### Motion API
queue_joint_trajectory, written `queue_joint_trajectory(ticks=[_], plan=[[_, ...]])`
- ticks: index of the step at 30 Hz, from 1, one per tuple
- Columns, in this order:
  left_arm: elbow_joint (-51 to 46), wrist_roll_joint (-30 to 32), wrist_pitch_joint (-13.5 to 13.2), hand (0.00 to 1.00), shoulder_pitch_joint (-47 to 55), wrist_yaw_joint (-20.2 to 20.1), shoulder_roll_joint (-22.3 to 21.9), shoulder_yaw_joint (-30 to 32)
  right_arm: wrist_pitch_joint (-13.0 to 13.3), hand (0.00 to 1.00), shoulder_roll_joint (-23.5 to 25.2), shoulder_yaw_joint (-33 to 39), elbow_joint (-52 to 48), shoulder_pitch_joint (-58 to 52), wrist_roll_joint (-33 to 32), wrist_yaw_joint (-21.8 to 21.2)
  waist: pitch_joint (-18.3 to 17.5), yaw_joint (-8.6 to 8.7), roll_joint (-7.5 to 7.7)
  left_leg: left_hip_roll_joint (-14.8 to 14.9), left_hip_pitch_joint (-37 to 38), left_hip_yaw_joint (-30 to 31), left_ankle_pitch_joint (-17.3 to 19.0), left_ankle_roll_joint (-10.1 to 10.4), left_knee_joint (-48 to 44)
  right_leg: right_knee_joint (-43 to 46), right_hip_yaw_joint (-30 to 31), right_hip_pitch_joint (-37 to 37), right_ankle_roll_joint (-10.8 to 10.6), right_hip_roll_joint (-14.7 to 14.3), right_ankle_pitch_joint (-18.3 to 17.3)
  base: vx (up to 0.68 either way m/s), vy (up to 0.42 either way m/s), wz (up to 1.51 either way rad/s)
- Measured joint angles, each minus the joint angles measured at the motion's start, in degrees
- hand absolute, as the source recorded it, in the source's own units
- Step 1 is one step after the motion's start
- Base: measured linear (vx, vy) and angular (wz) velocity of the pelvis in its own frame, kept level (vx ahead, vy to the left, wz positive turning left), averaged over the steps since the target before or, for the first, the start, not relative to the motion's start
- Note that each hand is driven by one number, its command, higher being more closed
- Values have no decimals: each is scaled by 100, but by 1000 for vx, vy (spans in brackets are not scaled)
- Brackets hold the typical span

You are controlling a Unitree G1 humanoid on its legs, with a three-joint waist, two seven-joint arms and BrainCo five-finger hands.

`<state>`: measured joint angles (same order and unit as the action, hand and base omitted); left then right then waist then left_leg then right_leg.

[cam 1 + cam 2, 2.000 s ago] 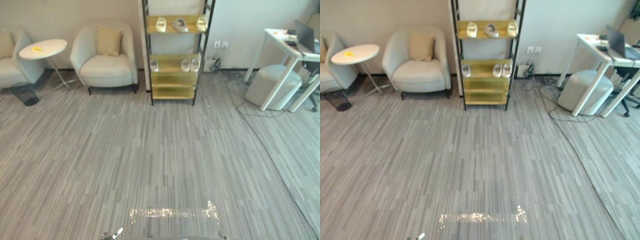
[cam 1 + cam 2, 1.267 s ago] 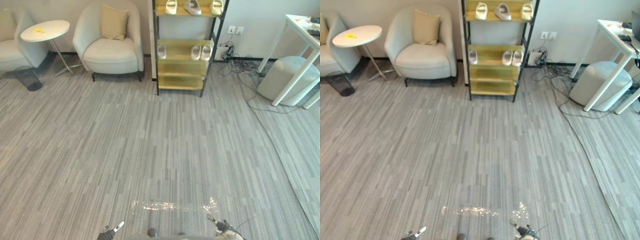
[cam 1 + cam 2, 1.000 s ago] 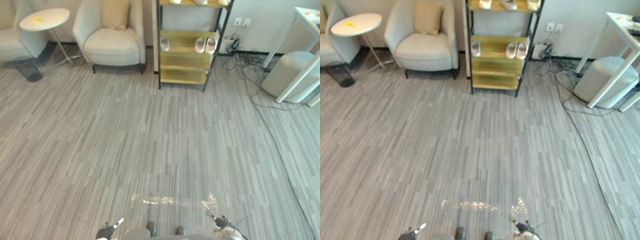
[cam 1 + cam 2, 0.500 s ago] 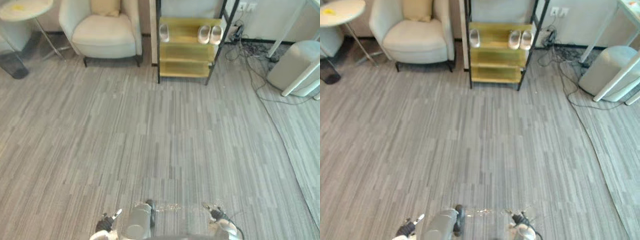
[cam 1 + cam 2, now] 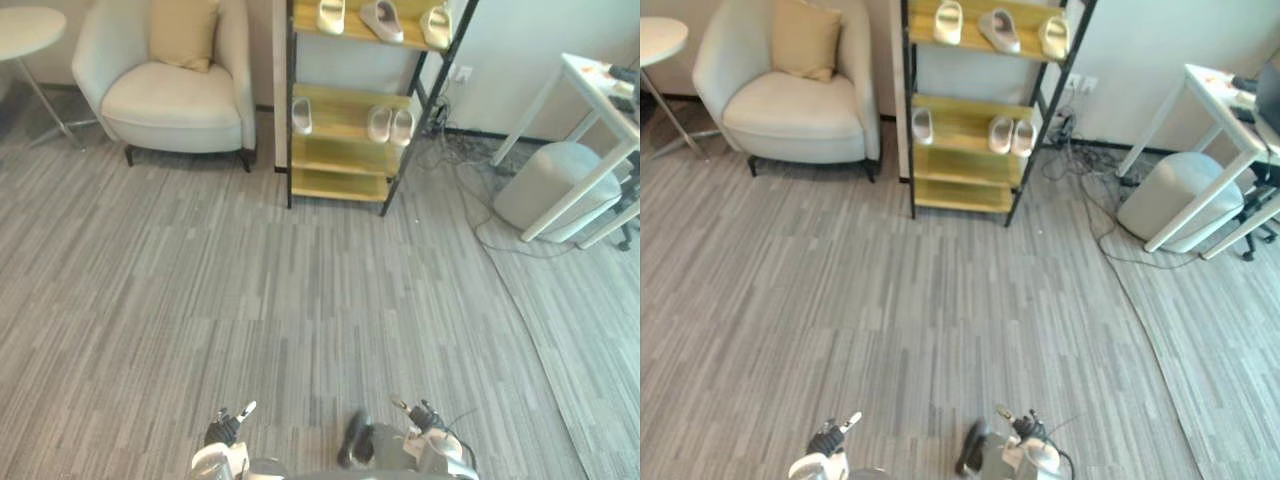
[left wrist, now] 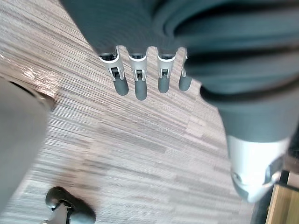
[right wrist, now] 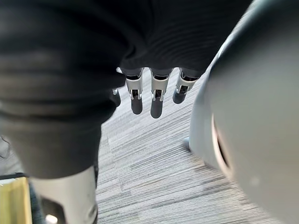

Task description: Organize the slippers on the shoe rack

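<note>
Slippers [image 5: 384,19] unmoved on rack [image 5: 338,184] | left robot hand [image 6: 139,82], right robot hand [image 7: 157,99] seemingly slack, empty

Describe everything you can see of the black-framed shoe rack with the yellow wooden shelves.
The black metal-framed shoe rack stands upright against the wall, right of the cream armchair. Its top yellow shelf holds three pale slippers, the middle one askew; the next holds a lone slipper at left and a side-by-side pair at right. The two lowest shelves look bare.
</note>
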<state>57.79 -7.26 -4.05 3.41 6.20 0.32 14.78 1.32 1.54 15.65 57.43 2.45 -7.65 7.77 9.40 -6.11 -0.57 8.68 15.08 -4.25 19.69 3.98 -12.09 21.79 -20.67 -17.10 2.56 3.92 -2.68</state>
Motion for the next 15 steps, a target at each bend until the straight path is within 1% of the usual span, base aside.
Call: queue_joint_trajectory(ticks=[1, 2, 3, 4, 5, 6, 7, 8, 9, 10, 11, 12, 13, 14, 15], plan=[[18, 31, 4, 0, 11, 9, -54, 12, 13, 0, 24, 13, 9, 2, 31, -2, -41, 4, -94, 142, -65, 157, -6, 10, -204, 52, -78, 46, 52, -136, -199, 574, -312, 9], [16, 48, 9, 0, 2, 5, -68, 87, 11, 0, 63, 57, 13, -5, 30, 1, -46, 13, -135, 279, -330, 354, -35, 60, -806, 21, -158, 147, 97, -275, -352, 469, -261, 12], [3, 45, 24, 0, -32, -10, -119, 182, 12, 0, 84, 67, 4, -6, 28, 1, -32, 25, -146, 355, -705, 578, -145, 190, -1689, -68, -212, 295, 133, -373, -429, 447, -244, 16], [-40, 48, 54, 0, -71, -16, -137, 233, 9, 0, 140, 57, 2, -9, 14, 7, 18, 14, -183, 432, -1261, 814, -596, 196, -2942, -293, -233, 618, 190, -528, -492, 417, -171, 11], [-138, 44, 49, 0, -84, -29, -104, 227, 7, 0, 179, 32, -1, 28, -18, 23, 129, -33, -192, 556, -1762, 819, -502, 176, -4150, -516, -209, 1057, 240, -670, -569, 405, -144, 3], [-220, 40, 47, 0, -82, -27, -83, 227, 7, 0, 215, 10, -1, 28, -44, 31, 194, -41, -150, 573, -2022, 761, -393, 184, -4555, -605, -172, 1327, 267, -703, -638, 378, -104, -11], [-326, 18, 41, 0, -85, -28, -24, 214, 8, 0, 260, -17, 6, 38, -138, 50, 252, -77, -66, 518, -2354, 630, -259, 152, -4774, -701, -85, 1568, 259, -707, -728, 281, -81, -21], [-392, 11, 35, 0, -90, -29, 20, 182, 5, 0, 267, -17, 27, 62, -152, 69, 271, -114, -27, 440, -2614, 546, -145, 117, -4677, -818, -17, 1750, 253, -705, -740, 456, -59, -53], [-484, -34, 1, 0, -89, -29, 6, 159, 5, 0, 249, -10, 77, 163, -155, 123, 281, -204, -3, 248, -2995, 342, 3, 21, -3886, -1069, 210, 1976, 201, -691, -742, 312, -22, -56], [-495, -43, -18, 0, -90, -28, -3, 156, 3, 0, 236, -11, 83, 185, -154, 132, 284, -226, -6, 186, -3106, 306, 13, -7, -3573, -1136, 269, 2052, 183, -684, -744, 406, 55, -60], [-525, -79, -41, 0, -91, -27, -20, 160, 4, 0, 228, -11, 79, 211, -153, 142, 291, -247, -16, 36, -3227, 289, -29, -53, -2910, -1261, 350, 2147, 161, -656, -786, 367, 178, -41], [-540, -118, -57, 0, -95, -31, -16, 166, 4, 0, 203, -8, 106, 216, -150, 153, 320, -315, 18, -294, -3325, 346, -661, -89, -1552, -1378, 485, 2297, 11, -531, -882, 367, 178, -46], [-543, -141, -63, 0, -83, -28, 3, 171, 4, 0, 185, -14, 153, 210, -146, 153, 328, -374, 74, -374, -3224, 321, -1007, -75, -1267, -1397, 593, 2329, -47, -472, -915, 350, 203, -62], [-529, -145, -67, 0, -33, -22, 66, 187, -26, 0, 209, -50, 251, 194, -145, 154, 286, -503, 155, -515, -3011, 194, -1526, -160, -864, -1478, 798, 2405, -139, -344, -968, 467, 156, -48], [-479, -146, -59, 0, -42, -22, 137, 222, -33, 0, 177, -101, 240, 184, -138, 137, 237, -507, 270, -576, -3036, 17, -1562, -258, -1059, -1705, 913, 2537, -295, -249, -812, 550, 195, -38]])
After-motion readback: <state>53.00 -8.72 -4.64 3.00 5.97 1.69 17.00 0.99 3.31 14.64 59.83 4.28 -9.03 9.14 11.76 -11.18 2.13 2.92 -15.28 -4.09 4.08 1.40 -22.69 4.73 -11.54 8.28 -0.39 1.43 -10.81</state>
